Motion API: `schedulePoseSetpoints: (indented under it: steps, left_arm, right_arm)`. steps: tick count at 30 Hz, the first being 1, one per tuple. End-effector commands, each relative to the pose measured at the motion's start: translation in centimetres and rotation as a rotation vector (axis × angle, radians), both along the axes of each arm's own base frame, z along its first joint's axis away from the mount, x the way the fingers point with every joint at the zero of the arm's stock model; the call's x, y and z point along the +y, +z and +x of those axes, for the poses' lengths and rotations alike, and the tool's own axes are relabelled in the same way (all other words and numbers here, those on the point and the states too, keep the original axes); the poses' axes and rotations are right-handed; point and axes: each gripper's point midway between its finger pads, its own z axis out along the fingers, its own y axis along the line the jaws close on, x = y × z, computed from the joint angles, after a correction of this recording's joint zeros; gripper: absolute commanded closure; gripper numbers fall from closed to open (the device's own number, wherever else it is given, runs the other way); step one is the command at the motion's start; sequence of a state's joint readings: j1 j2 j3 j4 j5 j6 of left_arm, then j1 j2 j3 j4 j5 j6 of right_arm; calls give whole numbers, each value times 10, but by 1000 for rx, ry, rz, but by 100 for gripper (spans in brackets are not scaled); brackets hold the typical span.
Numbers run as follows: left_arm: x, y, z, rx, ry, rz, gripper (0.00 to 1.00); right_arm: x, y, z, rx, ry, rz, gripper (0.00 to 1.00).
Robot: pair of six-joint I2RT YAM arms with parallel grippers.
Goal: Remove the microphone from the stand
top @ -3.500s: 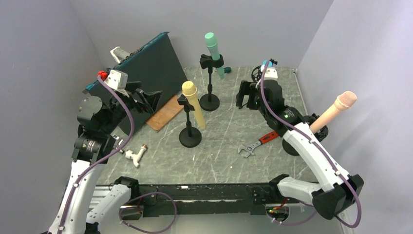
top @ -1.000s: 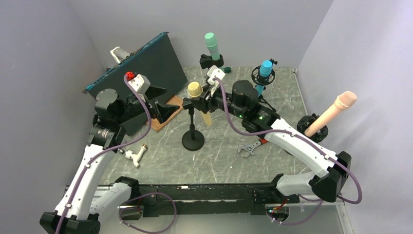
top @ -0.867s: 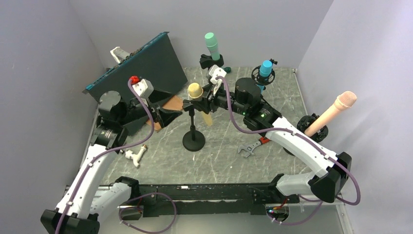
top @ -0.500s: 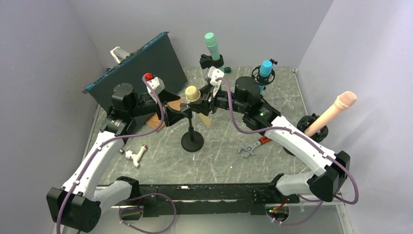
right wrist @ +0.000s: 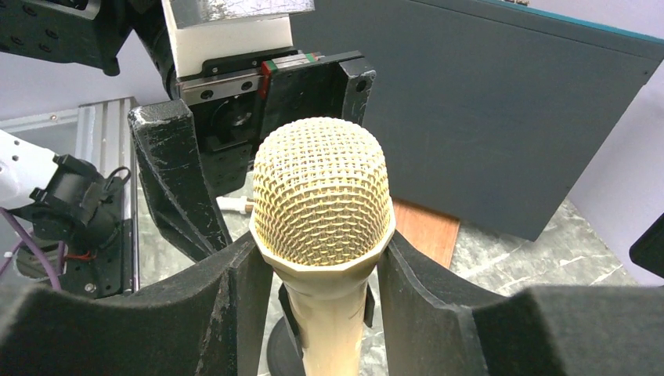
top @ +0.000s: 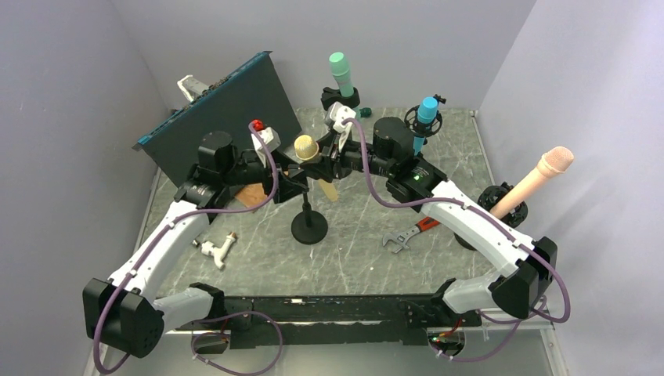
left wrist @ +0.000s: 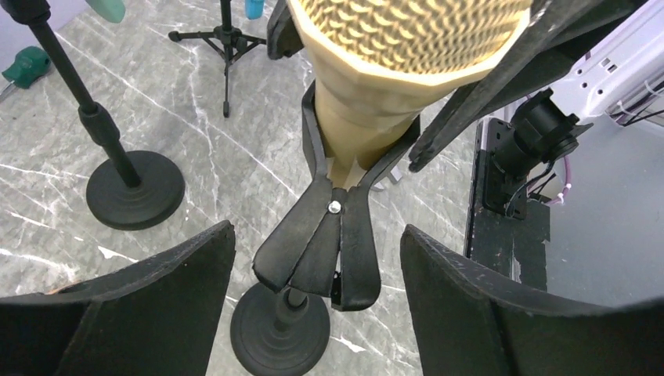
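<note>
Microphone: the cream plastic microphone with gold mesh head (right wrist: 321, 188) sits mid-frame in the black spring clip (left wrist: 348, 262) of its black round-based stand (top: 310, 229).
Right jaws: my right gripper (right wrist: 321, 254) is clamped on its neck.
Left jaws: my left gripper (left wrist: 317, 239) is apart, flanking the clip's levers.
Doing it well: I should pinch both levers squarely, then lift out.

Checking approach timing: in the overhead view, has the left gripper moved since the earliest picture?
Yes. The left gripper moved right, away from the dark board, up to the yellow microphone on its stand.
</note>
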State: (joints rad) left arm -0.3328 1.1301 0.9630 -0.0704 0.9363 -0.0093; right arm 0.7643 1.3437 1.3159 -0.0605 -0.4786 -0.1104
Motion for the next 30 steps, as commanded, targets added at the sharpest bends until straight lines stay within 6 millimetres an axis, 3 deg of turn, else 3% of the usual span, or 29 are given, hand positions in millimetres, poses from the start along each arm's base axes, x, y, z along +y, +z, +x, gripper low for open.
schedulePoseSetpoints:
  steps: [1,6,10,11,17,22,27,30]
  left_arm:
    - [-3,26,0,-93,-20,-20,23]
    - [-5,29,-2,-102,-25,-28,49]
    - [-5,28,0,-88,-17,-16,94]
    - [-4,28,2,-88,-9,-12,99]
    - [1,30,7,-108,51,-10,100]
    - [6,28,14,-117,101,11,100]
    - [17,30,21,-153,185,38,100]
    - [29,32,31,-186,293,40,100]
  right_arm:
    - [3,5,-9,42,40,12,100]
    - [3,5,-9,49,31,16,100]
    - [2,7,-7,50,19,21,100]
    - [1,8,-6,48,10,23,100]
    - [-14,24,15,31,-152,50,100]
    - [-35,58,19,-14,-258,113,100]
    - [-83,99,32,-40,-513,235,100]
    - [-115,112,42,-36,-689,269,100]
